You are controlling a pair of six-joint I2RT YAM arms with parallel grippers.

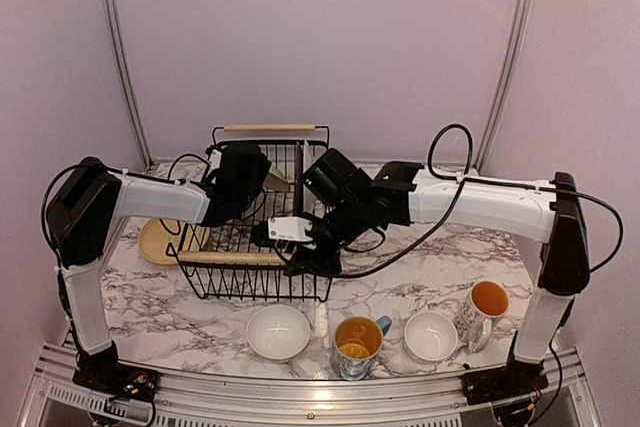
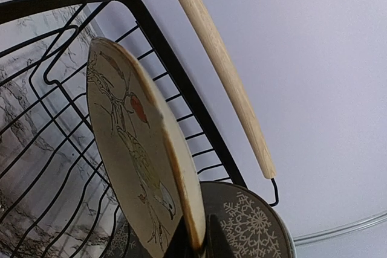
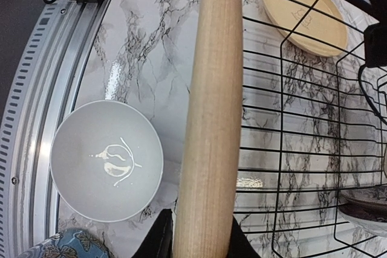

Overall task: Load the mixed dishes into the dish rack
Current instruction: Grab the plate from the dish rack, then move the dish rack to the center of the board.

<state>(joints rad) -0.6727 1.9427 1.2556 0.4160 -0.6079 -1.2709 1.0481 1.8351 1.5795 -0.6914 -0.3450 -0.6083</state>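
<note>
Holding the cream plate with bird (image 2: 133,149) on edge inside the dish rack (image 1: 240,277), close under the far wooden handle (image 2: 227,80). Pinched its lower rim between the left jaws, closed tight on it. Presented it upright with a slight tilt, probably so the rim could drop between the wire dividers rather than land flat on the rack floor. Stood it just beside a grey plate (image 2: 251,228) with a snowflake pattern, lower down in the rack; could not tell whether the two touched.

Clamped the right jaws around the near wooden handle (image 3: 208,119), seemingly to brace the rack against sliding on the marble surface (image 1: 180,317) during the placement.

Found the pale yellow plate (image 1: 155,242) lying flat on the surface, outside the rack and just beside its left side. Found a white bowl (image 1: 278,332), a yellow-lined mug (image 1: 357,345), a second white bowl (image 1: 431,335) and a second mug (image 1: 485,309) in a row near the front edge, outside the rack and not yet loaded. Judged most of the loading as not yet done.
</note>
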